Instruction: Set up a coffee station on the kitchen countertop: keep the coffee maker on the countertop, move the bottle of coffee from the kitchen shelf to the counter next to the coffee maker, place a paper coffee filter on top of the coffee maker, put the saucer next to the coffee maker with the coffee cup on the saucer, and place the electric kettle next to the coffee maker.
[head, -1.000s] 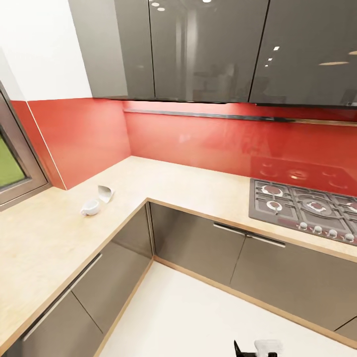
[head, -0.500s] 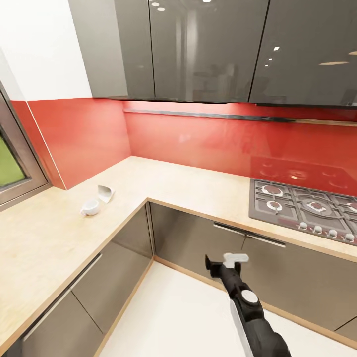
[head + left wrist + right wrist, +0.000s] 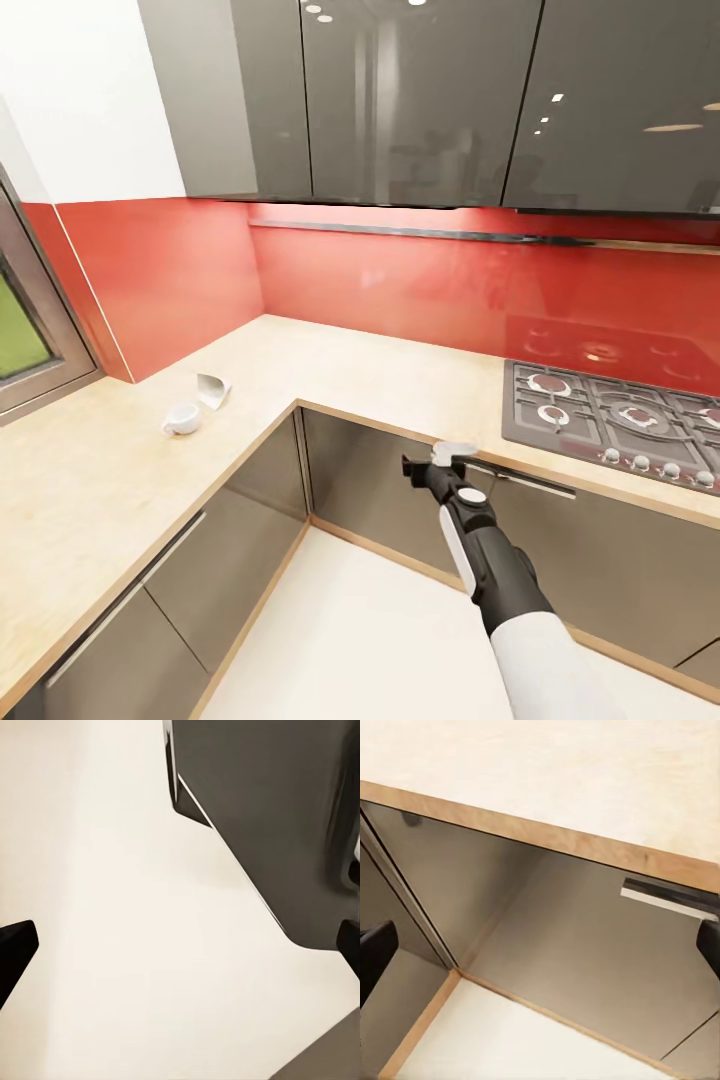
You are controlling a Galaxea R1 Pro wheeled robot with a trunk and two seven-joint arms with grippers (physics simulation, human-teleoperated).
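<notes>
The white paper coffee filter (image 3: pixel 212 389) lies on the tabletop (image 3: pixel 90 480) at ten o'clock from the right gripper (image 3: pixel 432 462), whose fingers stand apart and empty.

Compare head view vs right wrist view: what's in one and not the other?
Head view alone: the right gripper from outside, raised before the cabinet fronts, a white cup and a paper cone on the left run of worktop, the gas hob, the red backsplash.
Right wrist view alone: the right gripper's two dark fingertips up close at the edges.
Both: the light-wood worktop, grey cabinet fronts, a bar handle.
</notes>
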